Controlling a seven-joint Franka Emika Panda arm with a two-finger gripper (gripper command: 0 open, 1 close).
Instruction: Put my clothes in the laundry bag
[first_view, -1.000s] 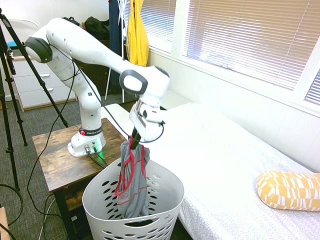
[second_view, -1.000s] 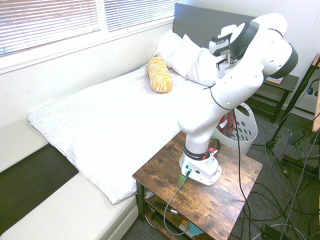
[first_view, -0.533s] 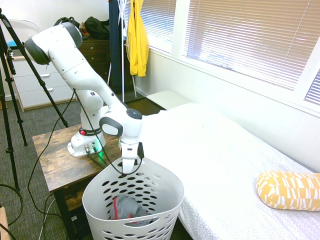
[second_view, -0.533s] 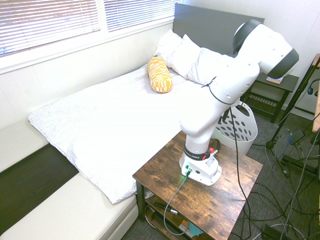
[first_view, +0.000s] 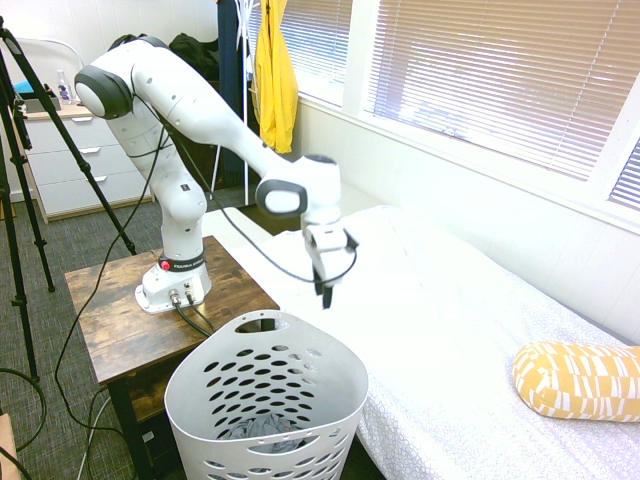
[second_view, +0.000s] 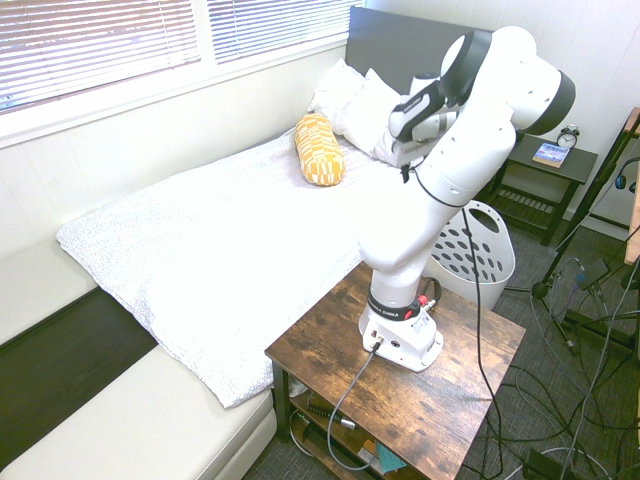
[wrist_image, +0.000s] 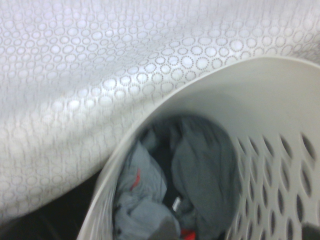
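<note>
The clothes, a grey garment with red piping, lie crumpled at the bottom of the laundry bag, a white basket with oval holes beside the bed. In the first exterior view only a grey patch of the clothes shows through the open top. My gripper hangs above the basket's far rim, at the bed's edge, pointing down, and nothing hangs from it. In the second exterior view the basket stands behind the arm, which mostly hides the gripper.
A white-covered bed runs along the window wall with a yellow patterned pillow on it. The arm's base sits on a wooden side table. A yellow garment hangs at the back. White pillows lie at the bed's head.
Earlier the gripper held the garment hanging into the basket. The garment has dropped to the basket's bottom, and the arm has lifted away toward the bed.
</note>
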